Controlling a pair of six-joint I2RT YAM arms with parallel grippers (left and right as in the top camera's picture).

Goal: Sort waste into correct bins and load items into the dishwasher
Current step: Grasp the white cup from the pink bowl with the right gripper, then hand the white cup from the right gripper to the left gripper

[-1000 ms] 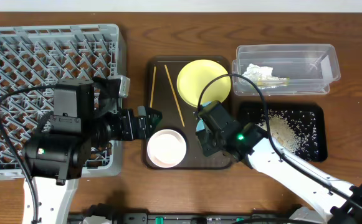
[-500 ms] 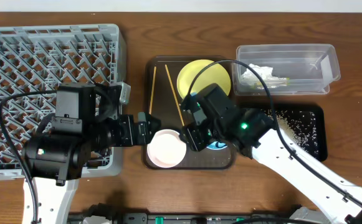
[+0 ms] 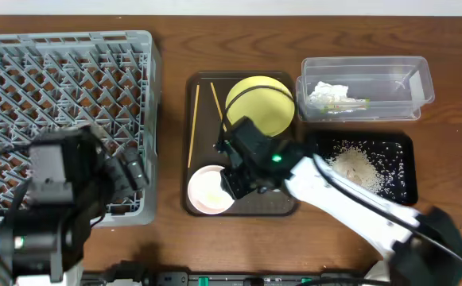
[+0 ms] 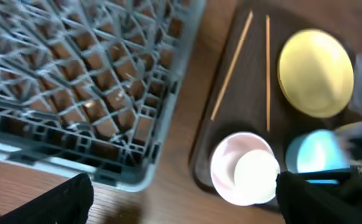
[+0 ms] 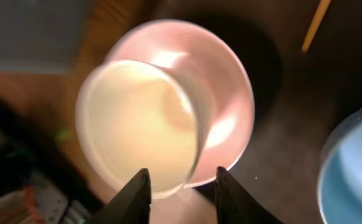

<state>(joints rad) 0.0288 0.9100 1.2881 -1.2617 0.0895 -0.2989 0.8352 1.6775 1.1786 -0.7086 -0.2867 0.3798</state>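
Both hands shifted left.
My right hand (image 5: 181, 186) swung over the white bowl (image 3: 207, 193); my left hand (image 3: 135, 172) drew back over the rack (image 3: 64, 71).

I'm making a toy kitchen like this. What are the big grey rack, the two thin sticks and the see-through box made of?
The grey rack looks like matte moulded plastic: one even grey lattice. The two sticks look like wood or bamboo: pale tan, dull. The see-through box looks like glossy clear plastic: the white napkin shows through its wall.

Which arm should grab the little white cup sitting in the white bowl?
Right. The right gripper hovers open above the small white cup; the left gripper is off by the grey plastic rack.
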